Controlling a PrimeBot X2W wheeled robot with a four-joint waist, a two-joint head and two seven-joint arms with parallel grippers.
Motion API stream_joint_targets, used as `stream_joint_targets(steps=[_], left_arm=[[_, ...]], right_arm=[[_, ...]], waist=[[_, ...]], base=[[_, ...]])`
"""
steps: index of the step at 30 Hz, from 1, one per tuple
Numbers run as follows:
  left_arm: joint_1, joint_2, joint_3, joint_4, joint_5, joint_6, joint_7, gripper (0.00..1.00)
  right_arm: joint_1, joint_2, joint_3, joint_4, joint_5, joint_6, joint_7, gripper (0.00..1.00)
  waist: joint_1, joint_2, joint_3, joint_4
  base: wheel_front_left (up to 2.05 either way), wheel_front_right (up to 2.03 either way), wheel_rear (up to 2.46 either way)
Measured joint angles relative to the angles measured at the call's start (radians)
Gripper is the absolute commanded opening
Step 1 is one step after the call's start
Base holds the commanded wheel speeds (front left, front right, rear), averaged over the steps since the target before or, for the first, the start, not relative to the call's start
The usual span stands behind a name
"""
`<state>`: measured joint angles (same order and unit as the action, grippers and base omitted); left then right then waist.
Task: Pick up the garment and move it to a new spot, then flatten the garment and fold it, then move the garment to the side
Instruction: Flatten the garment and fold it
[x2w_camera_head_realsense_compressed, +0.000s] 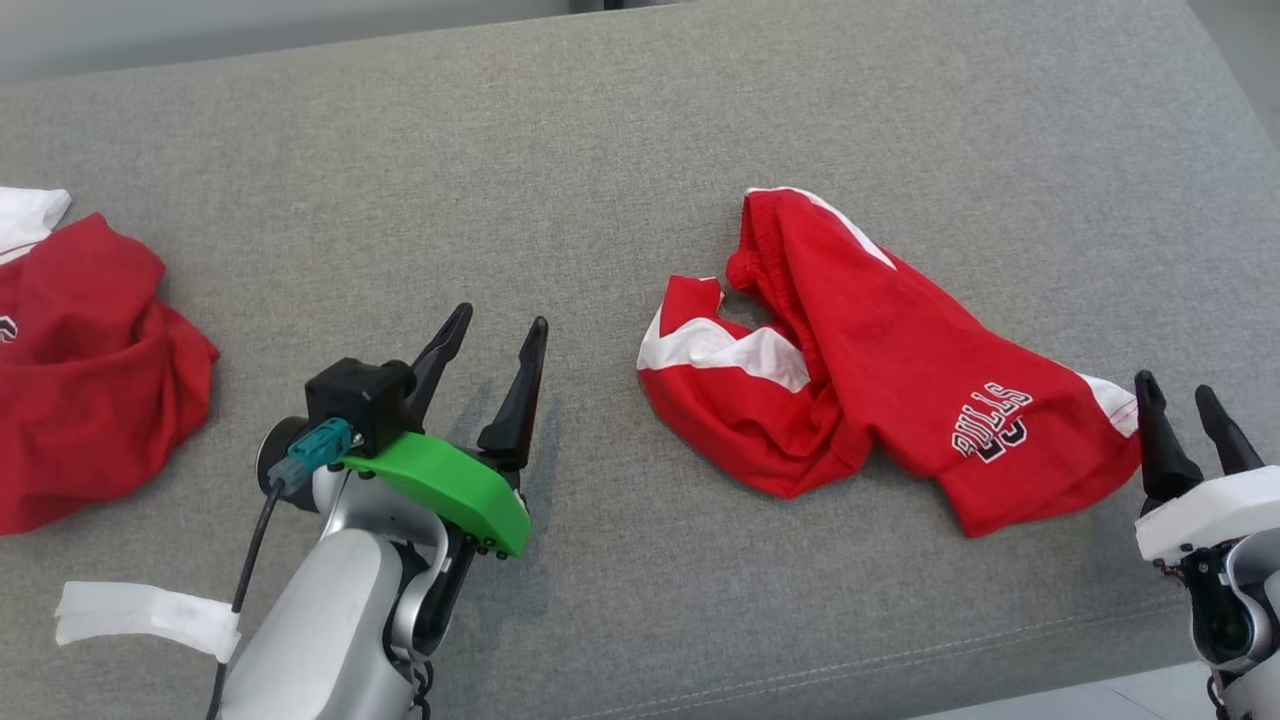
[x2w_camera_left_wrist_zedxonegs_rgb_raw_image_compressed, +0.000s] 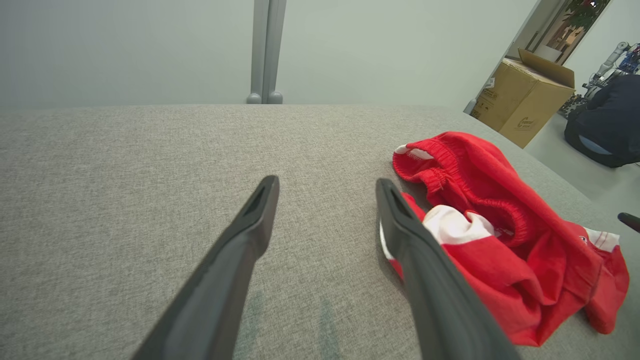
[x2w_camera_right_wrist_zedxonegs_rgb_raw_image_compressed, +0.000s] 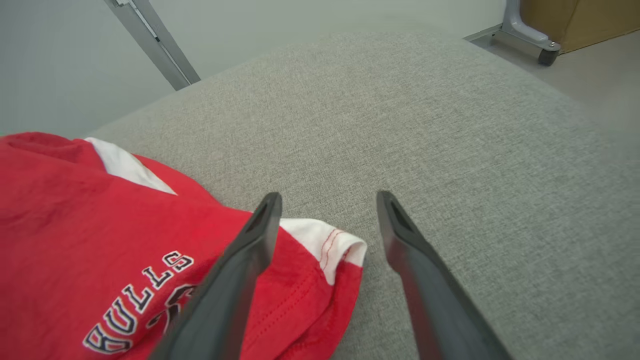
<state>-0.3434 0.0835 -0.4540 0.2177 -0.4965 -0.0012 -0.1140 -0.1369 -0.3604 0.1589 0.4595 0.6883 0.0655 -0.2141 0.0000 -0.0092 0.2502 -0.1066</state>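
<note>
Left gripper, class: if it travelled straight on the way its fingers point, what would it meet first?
Probably only the bare grey cushion: the left gripper points across open fabric, with the red garment off to its right. Whether it would graze the surface or pass above is unclear.

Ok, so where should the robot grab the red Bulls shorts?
Probably the white-trimmed leg hem of the red shorts, coming from the robot's right. That corner lies loose at the heap's edge, right by the open right fingers, while the middle is bunched.
</note>
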Motion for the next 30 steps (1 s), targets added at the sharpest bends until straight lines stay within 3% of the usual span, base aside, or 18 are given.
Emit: stream_joint_targets(steps=[7,22,30], left_arm=[[0.000,-0.002,-0.001,0.005,-0.002,-0.008,-0.001,1.00],[-0.005,-0.004,-0.073,0.002,0.002,-0.029,0.090,1.00],[-0.139,-0.010,-0.099,-0.005,0.019,-0.033,0.167,1.00]], right_arm=[[-0.019,0.074,-0.053,-0.025,0.061,-0.002,-0.029,1.00],[-0.013,0.113,-0.016,0.003,0.090,0.013,-0.021,1.00],[-0.034,0.146,0.017,0.022,0.100,0.015,0.031,1.00]], waist=[[0.0000,0.0000,-0.028,-0.008],[0.0000,0.0000,-0.010,-0.053],[0.0000,0.0000,0.033,-0.071]], base=[[0.00,0.00,0.00],[0.00,0.00,0.00],[0.00,0.00,0.00]])
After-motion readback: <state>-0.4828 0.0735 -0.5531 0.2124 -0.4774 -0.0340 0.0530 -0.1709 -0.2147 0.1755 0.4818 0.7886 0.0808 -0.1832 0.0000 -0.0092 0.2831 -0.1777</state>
